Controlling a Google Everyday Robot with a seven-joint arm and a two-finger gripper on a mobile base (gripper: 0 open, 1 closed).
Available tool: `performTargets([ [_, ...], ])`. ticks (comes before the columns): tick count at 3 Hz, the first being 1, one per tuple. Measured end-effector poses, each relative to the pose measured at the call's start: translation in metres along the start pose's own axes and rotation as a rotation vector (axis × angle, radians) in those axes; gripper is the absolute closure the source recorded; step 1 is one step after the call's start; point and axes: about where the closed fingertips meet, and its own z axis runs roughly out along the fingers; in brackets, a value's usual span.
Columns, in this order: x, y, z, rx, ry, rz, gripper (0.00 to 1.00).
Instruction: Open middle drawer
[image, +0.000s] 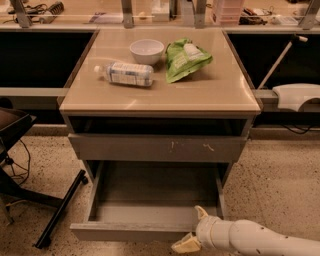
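The middle drawer (130, 232) is the wide grey one pulled far out below the tan-topped cabinet (165, 95), and its grey inside (155, 192) shows. My gripper (192, 229) is at the right end of the drawer's front edge, on a white arm that comes in from the lower right. One pale finger (200, 212) sits inside the drawer. The other pale finger (185, 245) sits outside the front, so the two are open around the front panel. The grey front with white scratches (160, 148) above it is shut.
On the cabinet top lie a plastic bottle (125, 74), a white bowl (146, 50) and a green bag (185, 60). A black chair base (60, 210) stands on the speckled floor at the left. A white object (295, 95) sits on the right-hand ledge.
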Motion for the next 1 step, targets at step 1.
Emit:
performTargets([
  [1, 0.0, 0.0, 0.0, 0.0, 0.0, 0.0, 0.0],
])
